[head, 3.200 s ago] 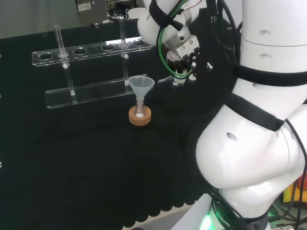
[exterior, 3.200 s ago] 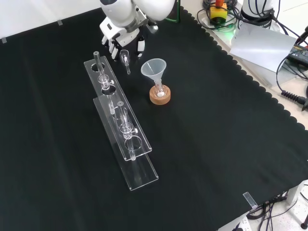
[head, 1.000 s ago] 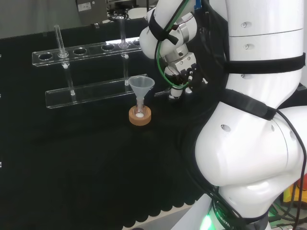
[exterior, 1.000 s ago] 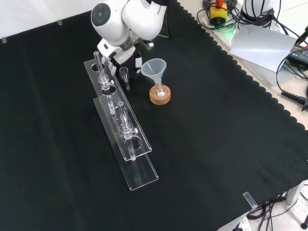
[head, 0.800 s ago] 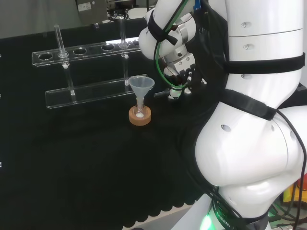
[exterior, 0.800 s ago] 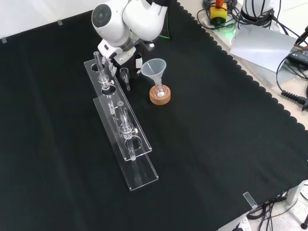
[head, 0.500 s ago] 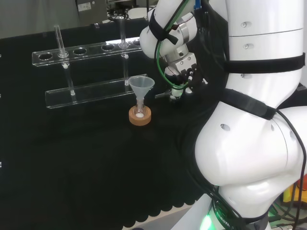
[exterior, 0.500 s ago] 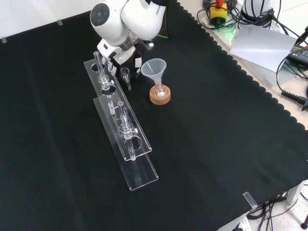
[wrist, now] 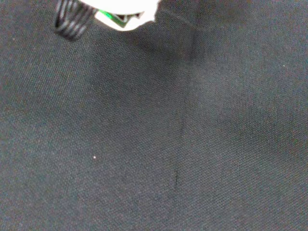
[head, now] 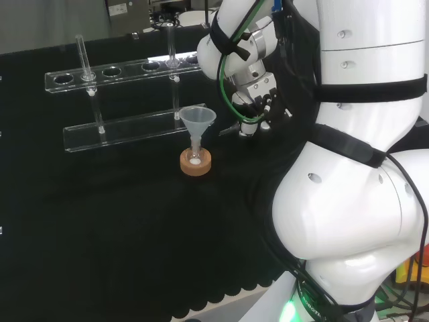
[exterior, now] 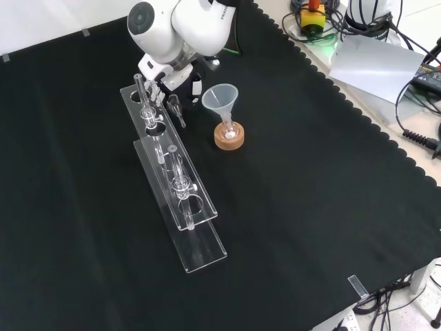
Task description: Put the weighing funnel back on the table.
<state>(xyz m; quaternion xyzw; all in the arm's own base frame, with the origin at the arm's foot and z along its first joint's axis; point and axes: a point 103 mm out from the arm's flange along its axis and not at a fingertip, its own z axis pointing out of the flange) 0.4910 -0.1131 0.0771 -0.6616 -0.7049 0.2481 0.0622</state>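
Observation:
The weighing funnel [exterior: 175, 105] is a small clear piece with a short stem. It hangs tilted just under the hand [exterior: 169, 74], between the tube rack and the big funnel in the front view. The hand's fingers are curled round its wide end. In the head view the hand [head: 253, 100] sits low, to the right of the big funnel, and the weighing funnel's stem [head: 230, 129] pokes out to the left near the cloth. Whether it touches the cloth I cannot tell. The wrist view looks at black cloth from close by, with a blurred white part of the hand [wrist: 125, 9].
The big funnel [exterior: 220, 96] stands in a small flask on a cork ring [exterior: 229, 138], close beside the hand. A long clear tube rack [exterior: 172, 179] with a few tubes runs along its other side. Bare cloth spreads towards the front view's right and bottom.
Since 3.2 s ago the hand has come down towards the cloth with the weighing funnel. Over the last second it has barely shifted, and the funnel has tilted a little more.

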